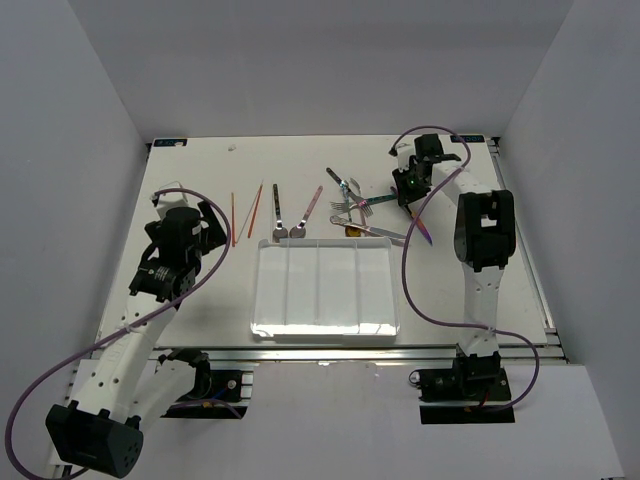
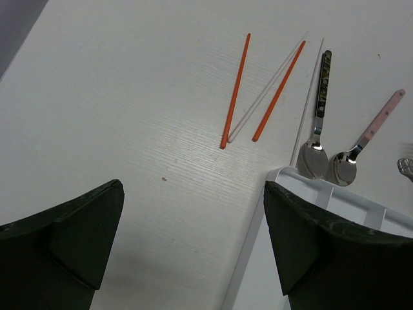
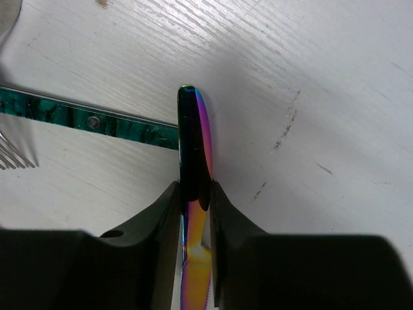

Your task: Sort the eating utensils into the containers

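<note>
Two chopsticks (image 2: 236, 90) are red-orange. The dark-handled spoon (image 2: 320, 110) looks mottled; the pink-handled spoon (image 2: 373, 129) is plain. The knife (image 3: 195, 142) shimmers rainbow beside a teal marbled handle (image 3: 90, 121). The desk (image 2: 116, 97) is white, faintly grained.

We are seeing red-orange chopsticks (image 2: 235, 90), spoons (image 2: 314, 158) and forks (image 1: 350, 207) lying just far of the white four-compartment tray (image 1: 300, 290), the right gripper (image 3: 193, 194) pinching an iridescent knife (image 3: 193, 129).

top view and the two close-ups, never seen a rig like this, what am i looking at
Two white-and-black robot arms stand at a white table. The wide picture looks down from above; the other two come from a camera on each wrist. On the table lie thin orange chopsticks, two shiny metal spoons, forks, and a white plastic tray with four long compartments. The left tool is open, holding nothing. The right tool is shut on a rainbow-coloured metal knife.
</note>
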`<state>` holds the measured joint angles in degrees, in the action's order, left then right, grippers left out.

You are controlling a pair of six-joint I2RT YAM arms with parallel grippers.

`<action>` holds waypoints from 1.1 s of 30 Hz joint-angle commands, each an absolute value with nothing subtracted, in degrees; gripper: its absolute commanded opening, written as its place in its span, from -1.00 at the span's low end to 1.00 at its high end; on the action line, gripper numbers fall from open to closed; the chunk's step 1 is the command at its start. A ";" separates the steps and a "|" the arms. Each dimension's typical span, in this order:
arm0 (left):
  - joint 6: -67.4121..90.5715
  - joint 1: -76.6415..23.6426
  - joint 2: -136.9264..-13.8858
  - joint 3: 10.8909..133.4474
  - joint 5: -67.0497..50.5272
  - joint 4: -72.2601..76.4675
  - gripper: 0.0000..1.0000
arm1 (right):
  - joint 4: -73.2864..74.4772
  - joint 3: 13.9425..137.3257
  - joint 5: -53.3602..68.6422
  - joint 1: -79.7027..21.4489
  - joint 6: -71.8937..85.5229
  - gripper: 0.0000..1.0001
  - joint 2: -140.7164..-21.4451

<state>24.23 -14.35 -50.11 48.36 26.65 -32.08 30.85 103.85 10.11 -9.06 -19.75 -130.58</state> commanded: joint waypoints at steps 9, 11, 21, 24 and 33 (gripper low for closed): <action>23.73 -14.06 -50.01 48.08 26.54 -31.29 0.96 | 29.27 101.25 4.66 -8.88 -15.21 -1.00 -124.90; 23.82 -14.06 -49.92 48.16 27.15 -31.46 0.96 | 28.48 101.69 2.47 -8.88 -13.02 -1.00 -121.75; 24.26 -14.06 -48.95 48.34 28.48 -31.82 0.96 | 24.20 93.01 -1.67 -11.86 4.73 -1.00 -98.73; 24.43 -14.06 -48.96 48.43 28.56 -31.99 0.96 | 17.19 81.25 -1.31 -17.72 12.81 -1.00 -89.15; 24.35 -14.06 -48.95 48.25 27.77 -31.73 0.96 | 1.86 49.50 -12.91 -33.38 23.73 -1.00 -71.19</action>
